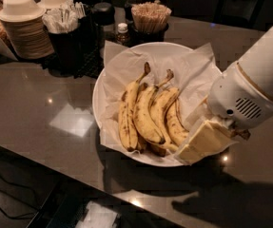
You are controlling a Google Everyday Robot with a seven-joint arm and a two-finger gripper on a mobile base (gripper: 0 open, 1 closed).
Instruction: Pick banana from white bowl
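The white bowl (pixel 108 75), lined with crinkled white paper, stands on the dark counter in the middle of the camera view. Several bananas lie in it side by side. The banana (pixel 129 113) is the longest one, at the left of the bunch, yellow with brown speckles, its dark stem pointing to the back. My gripper (pixel 205 141) is cream-coloured under a white wrist. It hangs over the bowl's front right rim, just right of the rightmost banana, and holds nothing that I can see.
Stacked cream paper bowls (pixel 24 25) stand at the back left. Beside them are a dark holder of wrapped utensils (pixel 64 23), a small bottle (pixel 122 32) and a cup of wooden stirrers (pixel 150 18). The counter's front edge runs below the bowl.
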